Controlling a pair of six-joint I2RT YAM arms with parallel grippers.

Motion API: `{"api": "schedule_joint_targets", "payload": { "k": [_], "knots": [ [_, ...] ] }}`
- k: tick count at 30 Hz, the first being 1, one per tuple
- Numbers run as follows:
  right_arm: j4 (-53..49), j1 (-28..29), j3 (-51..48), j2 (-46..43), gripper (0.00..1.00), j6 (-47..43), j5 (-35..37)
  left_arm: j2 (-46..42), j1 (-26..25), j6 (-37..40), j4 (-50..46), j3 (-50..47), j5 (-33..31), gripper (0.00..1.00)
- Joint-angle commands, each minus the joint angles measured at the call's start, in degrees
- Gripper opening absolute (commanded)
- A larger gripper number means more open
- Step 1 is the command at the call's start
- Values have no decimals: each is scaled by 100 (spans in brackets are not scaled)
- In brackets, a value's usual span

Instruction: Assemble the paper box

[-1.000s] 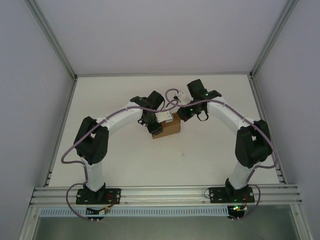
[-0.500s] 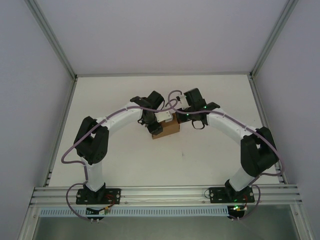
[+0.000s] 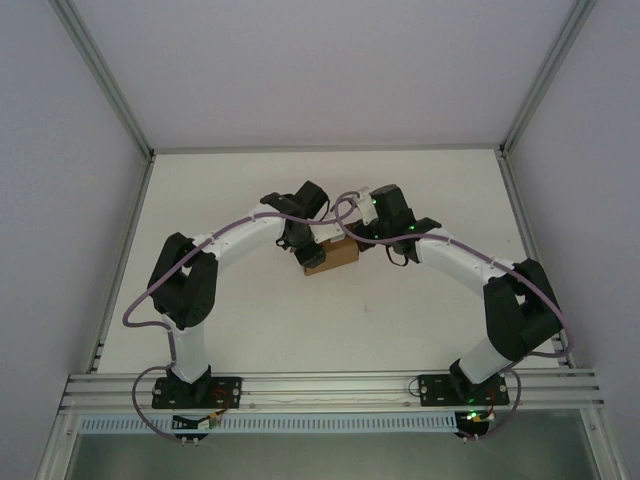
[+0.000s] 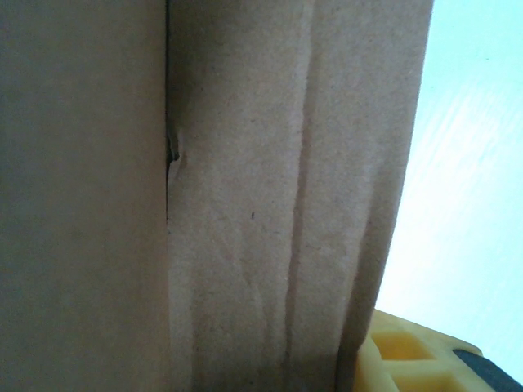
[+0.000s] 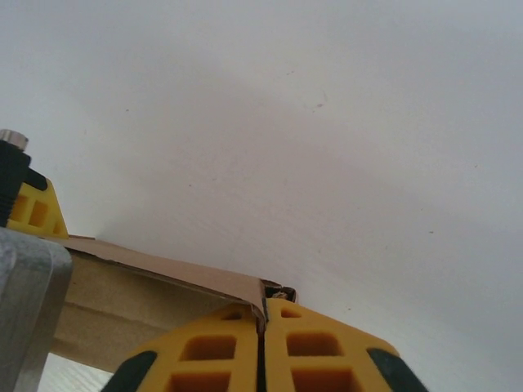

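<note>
A plain brown cardboard box sits very close to the lens. A dark vertical seam runs down its left part, with what looks like a small nick. To the box's right lies a pale white table surface. At the box's lower right corner, a yellow moulded plastic finger touches the cardboard.

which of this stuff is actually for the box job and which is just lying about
For the job: paper box, left gripper, right gripper pinching the box's edge.
Just there: table, purple cables, metal frame, all fixed rig parts.
</note>
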Motion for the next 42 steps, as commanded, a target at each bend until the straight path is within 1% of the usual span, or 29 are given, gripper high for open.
{"api": "schedule_joint_targets", "payload": {
  "k": [1,5,8,12,15,17,19,23,26,32,35,37,38,42],
  "knots": [
    [-4,91,131,-119,15,-283,-22,23,-76,94,23,-63,160,36],
    [-260,33,106,-260,19,-251,-107,41,-80,111,21,-71,142,36],
    [-471,-127,144,-283,19,-161,-509,50,-78,82,30,-70,164,36],
    [-810,-308,245,-307,25,-183,-626,47,-73,118,15,-71,110,36],
    [-929,-451,247,-412,25,-280,-729,24,-82,146,-29,-80,121,36],
    [-979,-507,254,-456,25,-363,-977,30,-78,160,-25,-83,124,36],
    [-981,-522,287,-435,24,-371,-1057,15,-75,161,-34,-66,148,36],
    [-1041,-526,410,-324,20,-408,-1158,20,-82,167,-48,-35,172,36],
    [-1071,-523,466,-257,23,-505,-1333,14,-74,193,-71,-20,180,36],
    [-1267,-542,622,-152,24,-628,-1384,6,-73,214,-97,-8,163,35],
    [-1362,-599,633,-129,28,-670,-1346,-1,-73,221,-85,-7,189,35],
    [-1392,-677,622,-142,36,-774,-1362,8,-74,230,-99,-8,198,35],
    [-1377,-733,614,-145,38,-795,-1375,9,-79,235,-108,-5,203,35],
    [-1448,-1042,677,-110,38,-962,-1782,6,-73,261,-134,0,221,35]
  ]
}}
